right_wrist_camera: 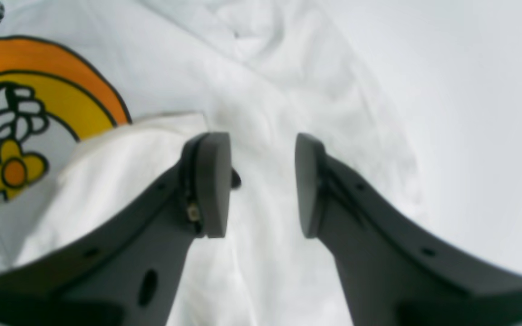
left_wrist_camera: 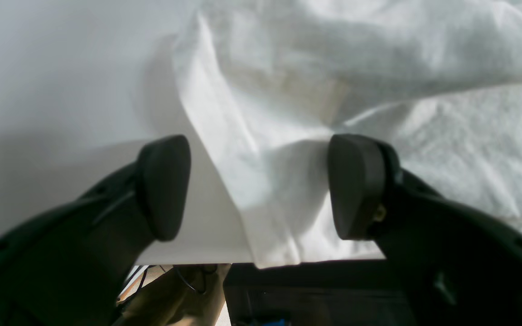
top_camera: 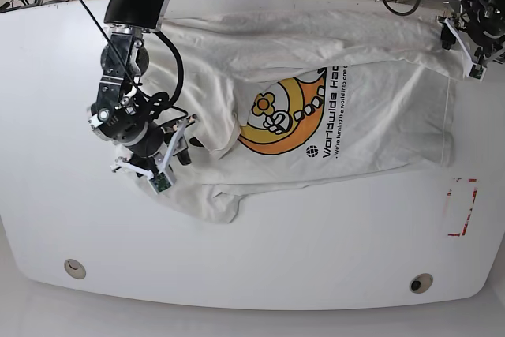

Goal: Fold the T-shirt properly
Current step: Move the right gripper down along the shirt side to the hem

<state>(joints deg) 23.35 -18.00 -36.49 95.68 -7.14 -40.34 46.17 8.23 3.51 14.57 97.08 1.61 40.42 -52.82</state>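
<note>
Base view shows the T-shirt (top_camera: 316, 116) spread but rumpled, barely folded; the left gripper (left_wrist_camera: 256, 188) gapes wide, the right gripper (right_wrist_camera: 261, 183) part-open, both empty.

A wide white rounded-corner table (top_camera: 260, 274) is carrying a wrinkled white cotton T-shirt (top_camera: 379, 124), lying spread directly across its top.

The left arm's matte black, two-fingered tool (left_wrist_camera: 258, 188) carries rounded, paddle-shaped pads (left_wrist_camera: 163, 188) on curved plastic fingers, with a small brass-coloured screw beside one pad. The right arm's dark grey tool (right_wrist_camera: 261, 185) has flatter oval pads (right_wrist_camera: 213, 183), holes along its fingers, and perhaps a small metal fitting, blurred. Black cables (top_camera: 170, 61) loop along that arm's black and silver joints.
</note>
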